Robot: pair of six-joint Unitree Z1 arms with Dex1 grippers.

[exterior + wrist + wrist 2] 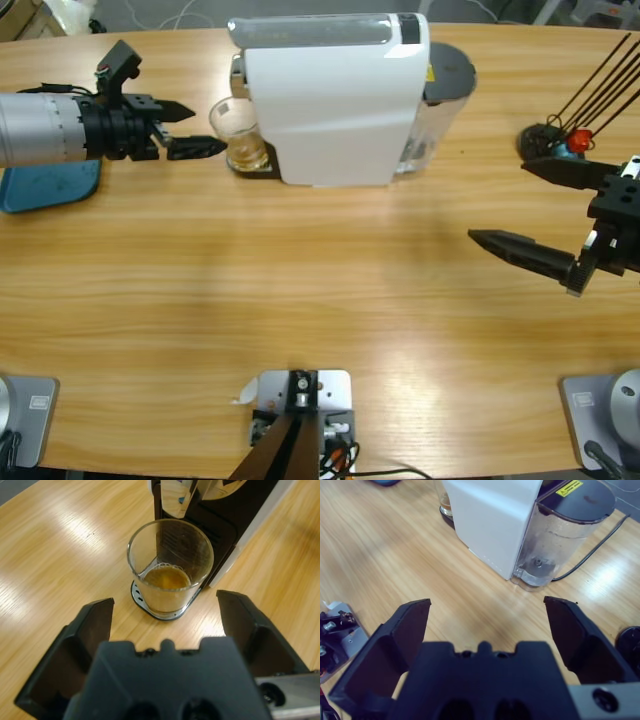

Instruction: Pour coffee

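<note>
The left gripper [190, 130] has its jaws wide, and the glass [238, 132] with a little coffee stands just ahead, under the machine [335, 100]. It should advance straight, then close gently. The right gripper [540, 215], also wide, holds nothing.

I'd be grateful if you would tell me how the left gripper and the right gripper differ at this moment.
The left gripper sits right beside the glass of coffee under the coffee machine, its jaws lined up on either side of it; the right gripper hangs over bare table, well away from the machine. The left gripper points at the glass, while the right gripper faces the machine's back end and its water tank. Both are open and hold nothing.
</note>
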